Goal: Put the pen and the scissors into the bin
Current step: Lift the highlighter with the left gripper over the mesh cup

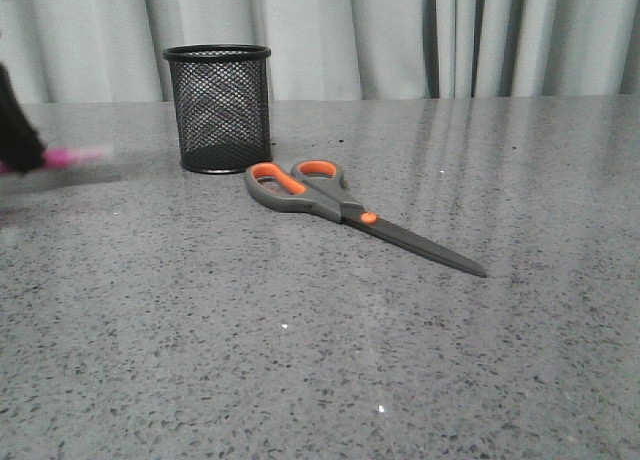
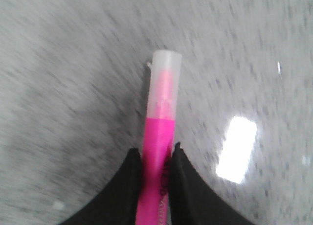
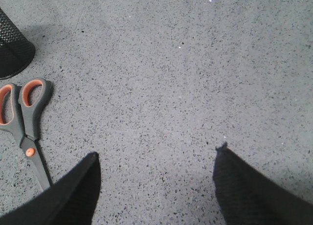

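Caught the left gripper [image 2: 156, 154] pinched shut on the pen [image 2: 161, 102], gripping the pink barrel with the whitish cap poking out ahead. Spotted it way off at the left edge in the front view, held roughly level just above the table [image 1: 300, 360], left of the bin [image 1: 218, 110] and not yet over it. Found the scissors [image 1: 340, 205] lying flat just right of the bin, orange loops nearly at its base, blades pointing away to the right. Noticed the right gripper [image 3: 157, 151] spread wide open over bare table, holding nothing.

Worried mostly about the pen angle. Looked too level to drop in; probably needed tipping cap-up first, otherwise could bridge the rim or bounce off. Also guessed at a light cup, easy to knock over with a low sideways approach. Couldn't judge grip security from the blurry wrist shot, so wouldn't rule out slipping mid-swing. Expected trouble with the scissors too: longer than the cup, likely to tip it.
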Controlling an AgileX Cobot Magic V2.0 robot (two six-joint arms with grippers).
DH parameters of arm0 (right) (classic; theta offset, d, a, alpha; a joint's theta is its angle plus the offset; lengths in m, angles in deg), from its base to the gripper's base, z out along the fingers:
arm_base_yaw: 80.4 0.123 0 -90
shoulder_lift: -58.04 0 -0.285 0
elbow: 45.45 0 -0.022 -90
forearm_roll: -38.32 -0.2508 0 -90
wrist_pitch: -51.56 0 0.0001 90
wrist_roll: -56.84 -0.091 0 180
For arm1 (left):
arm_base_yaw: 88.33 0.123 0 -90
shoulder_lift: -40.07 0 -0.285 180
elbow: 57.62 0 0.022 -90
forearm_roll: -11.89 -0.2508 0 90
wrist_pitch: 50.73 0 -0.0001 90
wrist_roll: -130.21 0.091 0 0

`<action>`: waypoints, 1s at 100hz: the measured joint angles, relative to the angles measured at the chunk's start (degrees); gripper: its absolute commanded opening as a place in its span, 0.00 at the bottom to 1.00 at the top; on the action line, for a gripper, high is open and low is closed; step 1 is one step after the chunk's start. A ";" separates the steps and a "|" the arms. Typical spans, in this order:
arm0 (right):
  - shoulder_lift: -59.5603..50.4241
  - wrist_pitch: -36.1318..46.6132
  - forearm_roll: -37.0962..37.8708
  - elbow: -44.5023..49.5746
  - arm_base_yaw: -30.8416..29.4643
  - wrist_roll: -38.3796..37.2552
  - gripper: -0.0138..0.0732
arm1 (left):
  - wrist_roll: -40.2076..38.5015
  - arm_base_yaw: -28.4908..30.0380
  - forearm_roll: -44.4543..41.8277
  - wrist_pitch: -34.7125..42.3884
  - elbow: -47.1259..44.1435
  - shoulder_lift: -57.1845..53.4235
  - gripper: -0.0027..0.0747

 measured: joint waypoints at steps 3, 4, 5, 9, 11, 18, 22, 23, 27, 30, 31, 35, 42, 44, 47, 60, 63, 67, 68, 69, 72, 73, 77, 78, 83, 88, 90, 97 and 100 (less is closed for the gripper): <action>0.00 0.00 0.00 0.00 0.00 0.00 0.67 | -0.22 0.00 1.78 0.00 1.05 -0.84 0.01; 0.00 0.00 0.00 0.00 0.00 0.00 0.67 | -0.22 0.00 2.79 0.00 1.56 -1.03 0.01; 0.00 0.00 0.00 0.00 0.00 0.00 0.67 | -0.36 0.00 3.34 -0.11 1.82 -1.45 0.01; 0.00 0.00 0.00 0.00 0.00 0.00 0.67 | -0.37 0.00 6.98 -0.10 3.28 -2.56 0.01; 0.00 0.00 0.00 0.00 0.00 0.00 0.67 | -0.45 0.00 9.09 -0.10 3.94 -3.24 0.01; 0.00 0.00 0.00 0.00 0.00 0.00 0.67 | -0.45 0.00 17.54 0.45 5.54 -5.33 0.01; 0.00 0.00 0.00 0.00 0.00 0.00 0.67 | -0.45 0.00 22.51 1.07 5.82 -6.18 0.01; 0.00 0.00 0.00 0.00 0.00 0.00 0.67 | -0.45 -0.05 24.49 1.14 6.02 -6.28 0.01; 0.00 0.00 0.00 0.00 0.00 0.00 0.67 | -0.45 -0.57 29.09 1.77 6.12 -6.62 0.01; 0.00 0.00 0.00 0.00 0.00 0.00 0.67 | -0.45 -1.07 33.01 2.44 6.22 -6.62 0.01; 0.00 0.00 0.00 0.00 0.00 0.00 0.67 | -0.45 -1.39 33.67 2.60 6.22 -6.62 0.01; 0.00 0.00 0.00 0.00 0.00 0.00 0.67 | -0.45 -2.30 36.65 4.07 6.22 -6.35 0.01; 0.00 0.00 0.00 0.00 0.00 0.00 0.67 | -0.45 -4.60 39.16 7.10 6.22 -5.26 0.01; 0.00 0.00 0.00 0.00 0.00 0.00 0.67 | -0.45 -5.44 39.51 8.07 6.22 -4.99 0.01; 0.00 0.00 0.00 0.00 0.00 0.00 0.67 | -0.45 -6.92 39.91 9.38 6.22 -4.24 0.01; 0.00 0.00 0.00 0.00 0.00 0.00 0.67 | 0.04 -11.84 41.61 16.80 6.22 -0.98 0.01; 0.00 0.00 0.00 0.00 0.00 0.00 0.67 | 0.04 -12.73 41.74 18.05 6.22 -0.04 0.01; 0.00 0.00 0.00 0.00 0.00 0.00 0.67 | 0.13 -13.70 41.94 19.35 6.22 0.87 0.01; 0.00 0.00 0.00 0.00 0.00 0.00 0.67 | 0.13 -13.92 41.94 19.52 6.22 1.22 0.01; 0.00 0.00 0.00 0.00 0.00 0.00 0.67 | 0.13 -14.03 42.00 19.81 6.22 1.41 0.01; 0.00 0.00 0.00 0.00 0.00 0.00 0.67 | 0.13 -14.32 42.10 20.17 6.22 2.14 0.01; 0.00 0.00 0.00 0.00 0.00 0.00 0.67 | 0.13 -14.30 42.22 20.31 6.22 2.48 0.01; 0.00 0.00 0.00 0.00 0.00 0.00 0.67 | 0.13 -14.43 42.22 20.55 6.22 3.52 0.01; 0.00 0.00 0.00 0.00 0.00 0.00 0.67 | 0.13 -14.43 42.22 20.66 6.22 3.69 0.01; 0.00 0.00 0.00 0.00 0.00 0.00 0.67 | 0.13 -14.43 42.22 21.00 6.22 4.74 0.01; 0.00 0.00 0.00 0.00 0.00 0.00 0.67 | 0.13 -14.43 42.22 21.21 6.22 5.44 0.01; 0.00 0.00 0.00 0.00 0.00 0.00 0.67 | 0.13 -14.43 42.22 21.34 6.22 5.78 0.01; 0.00 0.00 0.00 -0.09 0.00 0.00 0.67 | 0.13 -14.43 42.35 21.48 6.22 6.33 0.01; 0.00 0.00 0.00 -0.09 0.00 0.00 0.67 | 0.13 -14.43 42.35 21.52 6.22 6.43 0.01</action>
